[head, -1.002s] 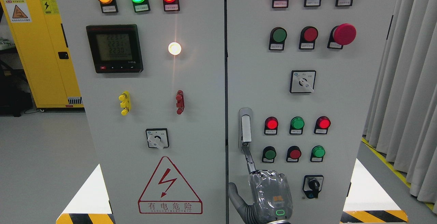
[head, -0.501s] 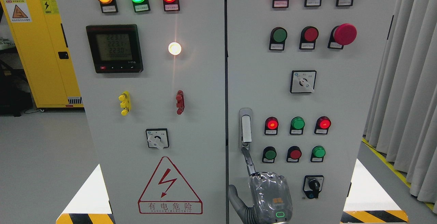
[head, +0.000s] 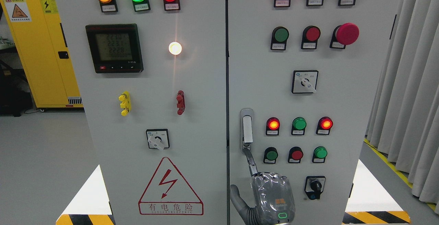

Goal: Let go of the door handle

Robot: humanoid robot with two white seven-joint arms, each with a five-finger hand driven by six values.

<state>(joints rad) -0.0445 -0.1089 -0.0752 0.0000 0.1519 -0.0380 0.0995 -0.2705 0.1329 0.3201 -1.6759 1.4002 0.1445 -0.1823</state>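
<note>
Door handle [head: 246,129] — just above hand [head: 271,197]

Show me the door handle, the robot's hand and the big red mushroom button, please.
door handle [head: 247,129]: head view, on its silver lever.
hand [head: 272,197]: head view, on its plastic-wrapped back.
red mushroom button [head: 347,33]: head view, on its cap.

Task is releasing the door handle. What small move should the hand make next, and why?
Probably draw the right hand down and away. It reaches up to the lower end of the door handle and seems to touch it there, so contact looks not yet broken.
</note>
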